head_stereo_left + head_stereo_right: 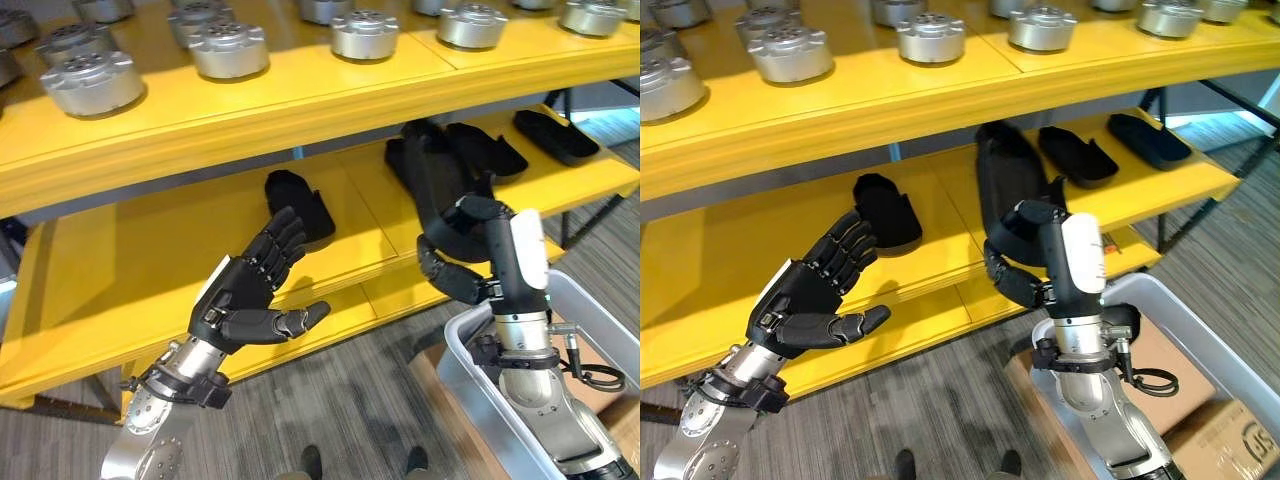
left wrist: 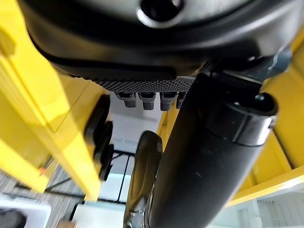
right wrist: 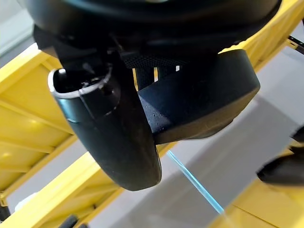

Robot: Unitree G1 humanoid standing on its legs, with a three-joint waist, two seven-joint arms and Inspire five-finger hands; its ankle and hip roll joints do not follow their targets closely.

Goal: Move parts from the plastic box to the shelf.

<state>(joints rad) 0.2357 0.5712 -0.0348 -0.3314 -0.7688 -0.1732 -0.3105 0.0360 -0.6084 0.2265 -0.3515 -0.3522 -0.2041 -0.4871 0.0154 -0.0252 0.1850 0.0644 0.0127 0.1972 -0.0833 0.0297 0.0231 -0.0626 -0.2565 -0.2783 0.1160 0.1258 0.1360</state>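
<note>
- The black part (image 1: 1008, 190) is held by the right hand (image 1: 1025, 255), whose fingers curl around its near end, above the front of the lower shelf (image 1: 940, 285).
- The left hand (image 1: 815, 290) hangs with straight fingers and holds nothing, in front of the same shelf.
- Its long axis seems to run from the hand toward the back of the shelf, like the other black parts (image 1: 885, 210) lying there.
- To do this step well, I think the hand should lower the part flat between its neighbours and only then release.
- The plastic box (image 1: 1200, 340) stands below the right arm.
</note>
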